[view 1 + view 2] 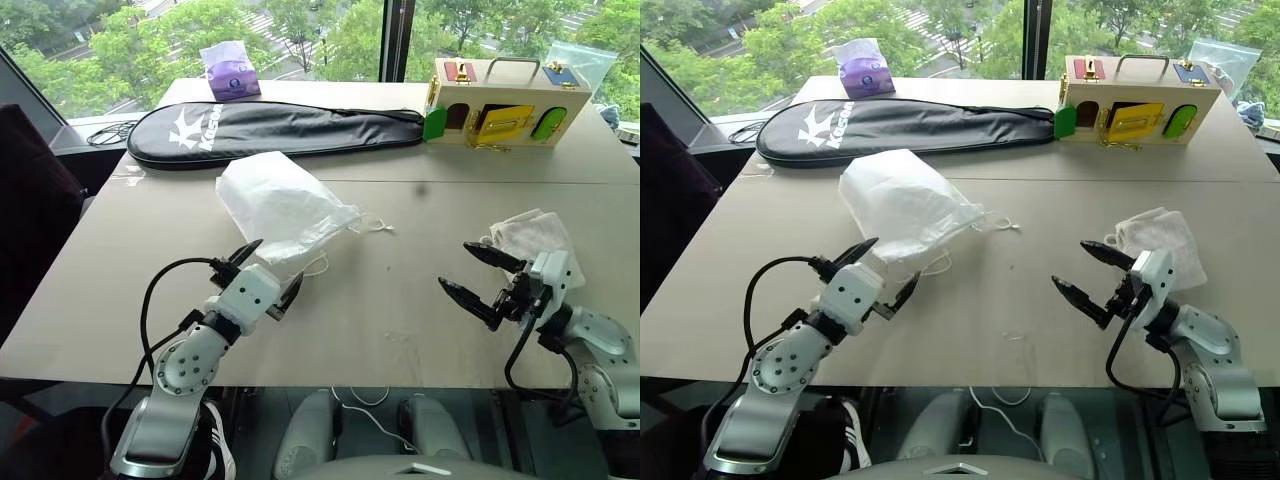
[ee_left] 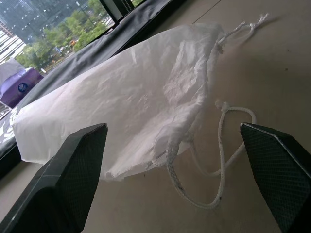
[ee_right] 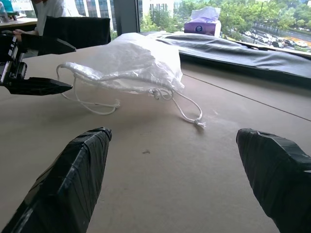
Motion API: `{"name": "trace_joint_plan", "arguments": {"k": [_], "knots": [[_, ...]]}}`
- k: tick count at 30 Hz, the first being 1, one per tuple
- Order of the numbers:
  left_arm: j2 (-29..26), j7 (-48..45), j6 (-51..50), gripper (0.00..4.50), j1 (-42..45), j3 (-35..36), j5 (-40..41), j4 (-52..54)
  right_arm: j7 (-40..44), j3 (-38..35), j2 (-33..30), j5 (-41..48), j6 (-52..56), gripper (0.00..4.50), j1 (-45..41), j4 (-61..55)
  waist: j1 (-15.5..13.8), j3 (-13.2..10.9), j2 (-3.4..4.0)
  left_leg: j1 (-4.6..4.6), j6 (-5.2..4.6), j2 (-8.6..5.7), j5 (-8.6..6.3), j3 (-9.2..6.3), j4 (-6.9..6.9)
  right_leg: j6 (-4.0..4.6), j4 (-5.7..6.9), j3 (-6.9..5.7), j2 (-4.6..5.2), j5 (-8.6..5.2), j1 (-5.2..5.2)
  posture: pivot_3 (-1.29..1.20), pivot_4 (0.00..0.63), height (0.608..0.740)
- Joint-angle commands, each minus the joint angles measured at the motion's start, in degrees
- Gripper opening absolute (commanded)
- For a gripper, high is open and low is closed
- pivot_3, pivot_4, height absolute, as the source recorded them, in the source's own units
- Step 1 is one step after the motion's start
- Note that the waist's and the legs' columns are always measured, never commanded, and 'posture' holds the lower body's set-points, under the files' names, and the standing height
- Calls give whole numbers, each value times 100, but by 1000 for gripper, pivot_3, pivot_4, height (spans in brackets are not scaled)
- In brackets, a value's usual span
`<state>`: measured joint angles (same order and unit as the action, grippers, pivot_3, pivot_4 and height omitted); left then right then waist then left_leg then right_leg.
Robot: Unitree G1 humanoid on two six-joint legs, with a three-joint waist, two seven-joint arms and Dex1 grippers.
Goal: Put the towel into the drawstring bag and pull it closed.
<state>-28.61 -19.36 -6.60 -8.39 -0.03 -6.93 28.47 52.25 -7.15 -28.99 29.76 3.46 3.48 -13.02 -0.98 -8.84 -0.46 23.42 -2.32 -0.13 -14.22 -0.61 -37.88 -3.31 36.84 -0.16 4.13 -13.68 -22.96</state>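
- On the table [image 1: 400, 300], the drawstring bag [image 1: 280, 205] lies puffed up toward the robot's left, just beyond the left gripper [image 1: 268, 270], whose fingers stand wide apart and empty.
- Beside the right gripper [image 1: 480, 275], likewise spread and empty, sits the crumpled towel [image 1: 530, 235].
- Both things look light, soft and limp; the thin, crinkly bag would likely slide, so its gathered mouth is the better hold.
- Looped cord [image 2: 221, 160] at that mouth shows clearly in the left wrist view; the head views barely resolve it.

My two head eyes look down and forward over the table [image 1: 400, 300], sharing almost the same scene. My left wrist camera sits low, close to the drawstring bag [image 2: 131, 97]; my right wrist camera views that bag from farther off
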Motion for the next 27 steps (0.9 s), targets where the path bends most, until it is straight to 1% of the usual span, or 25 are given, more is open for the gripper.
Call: {"name": "trace_joint_plan", "arguments": {"k": [1,4,8,14,20,21,22,23,25,27], "knots": [[205,110,397,4500,613,-87,-29,33,-8,-70,30,20,-154,4412,7,-237,2,1,-1,2,0,0,0,-2,-9,-1,2,-1,-1,1,1,0,150,740],[348,128,354,4500,1001,-272,-183,-249,-44,-77,55,6,-173,4412,12,-257,30,1,1,-1,-1,-1,-1,6,-18,-23,4,5,0,14,8,0,150,740],[412,133,7,4500,1341,-542,-563,-715,-70,-131,34,-2,-209,4412,40,-270,26,1,1,-6,-1,-2,-1,1,-18,-24,6,1,-7,14,14,0,150,740],[419,117,-52,4500,1396,-766,-833,-940,-119,-134,42,2,-251,4412,73,-286,22,0,1,-11,-1,0,-1,3,-17,-25,9,3,-7,14,18,0,150,740],[481,385,-101,4500,1367,-645,-1099,-942,-141,-126,48,8,-290,4412,86,-265,20,0,1,-13,-1,3,-1,2,-18,-24,9,3,-6,14,19,0,150,740],[484,421,-133,3988,1353,-627,-1146,-956,-142,-124,50,7,-298,4500,77,-251,21,0,1,-13,-1,3,-1,3,-18,-24,9,3,-6,14,19,0,150,740],[485,467,-169,3663,1337,-609,-1193,-973,-142,-121,51,8,-302,4500,67,-238,20,0,1,-13,-1,4,-1,2,-18,-24,9,3,-6,14,19,0,150,740],[485,493,-204,3243,1326,-600,-1226,-987,-143,-118,53,9,-305,4500,58,-229,20,0,1,-13,-1,4,-1,2,-18,-24,9,3,-6,14,19,0,150,740],[471,507,-285,2203,1325,-593,-1281,-1046,-143,-110,54,6,-308,4500,30,-213,20,0,1,-13,-1,4,-1,3,-18,-24,9,2,-6,14,19,0,150,740],[457,516,-329,1319,1340,-594,-1309,-1110,-139,-105,53,6,-313,4500,-1,-192,20,0,1,-13,-1,4,-1,2,-18,-24,9,3,-6,14,19,0,150,740]]}}
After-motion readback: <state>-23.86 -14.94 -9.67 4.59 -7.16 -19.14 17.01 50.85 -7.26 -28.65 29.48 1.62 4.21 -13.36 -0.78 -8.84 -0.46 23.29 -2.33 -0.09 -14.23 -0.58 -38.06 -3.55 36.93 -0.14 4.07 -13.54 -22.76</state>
